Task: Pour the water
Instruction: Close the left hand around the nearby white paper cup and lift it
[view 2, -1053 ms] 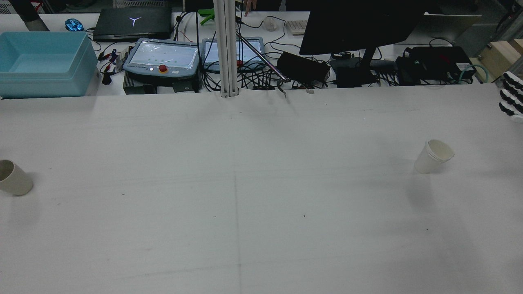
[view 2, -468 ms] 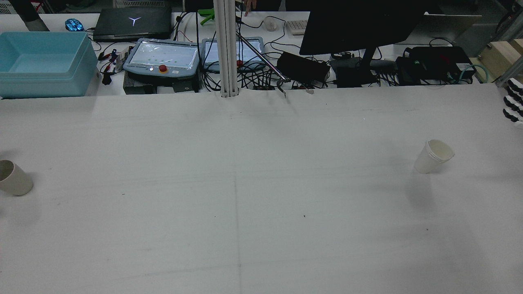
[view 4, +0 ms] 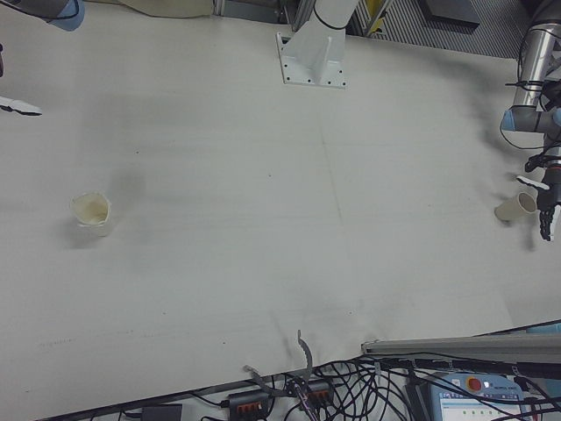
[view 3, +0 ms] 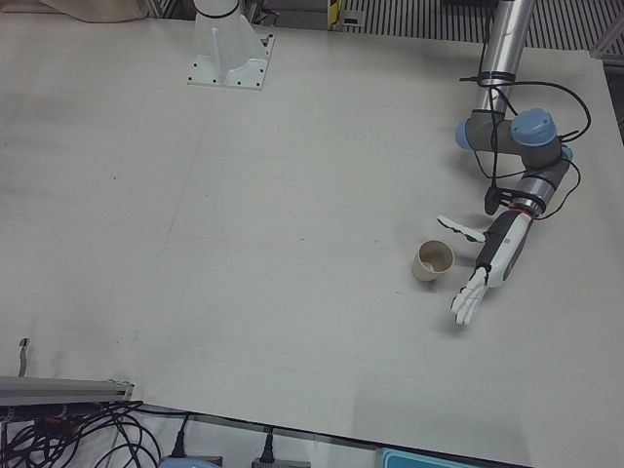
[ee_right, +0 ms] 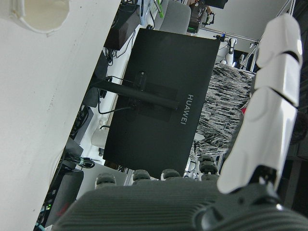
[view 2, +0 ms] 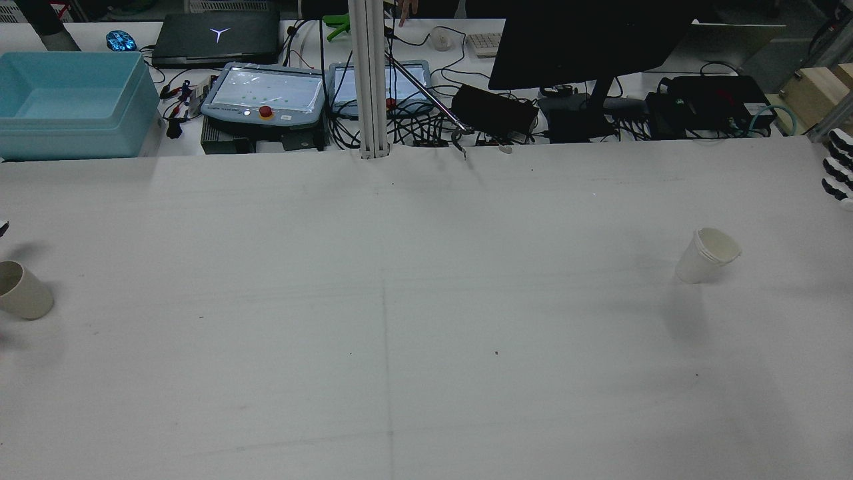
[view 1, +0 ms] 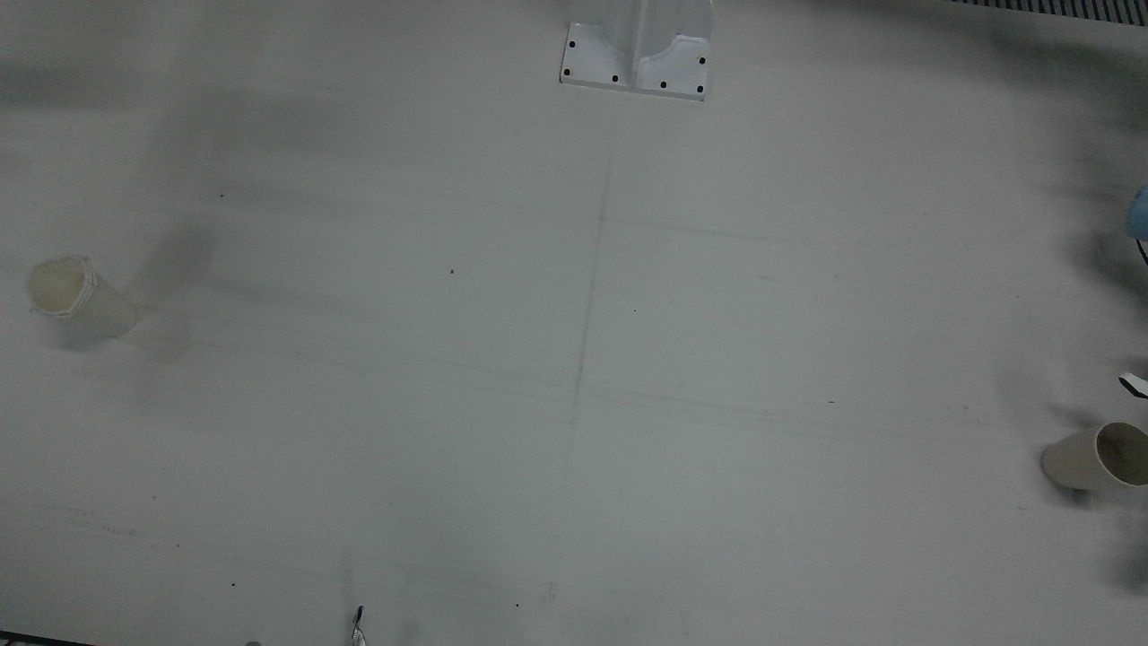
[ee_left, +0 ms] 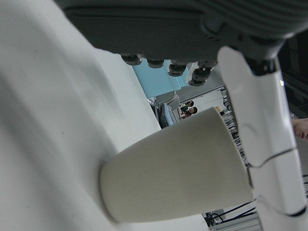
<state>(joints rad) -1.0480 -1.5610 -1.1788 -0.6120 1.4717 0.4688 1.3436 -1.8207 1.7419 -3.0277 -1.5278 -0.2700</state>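
Left hand: fingers spread, holding nothing, just beside the beige cup.
Right hand: fingers apart, empty, well away from the white cup.
Surface: both cups upright, far apart.

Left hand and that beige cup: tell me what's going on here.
A pouring job, barely started. The left hand is open beside the beige cup, fingers spread, nothing gripped yet. The white cup stands untouched on the other half of the table. The right hand is at the table's edge, well away from it. Both cups are upright.
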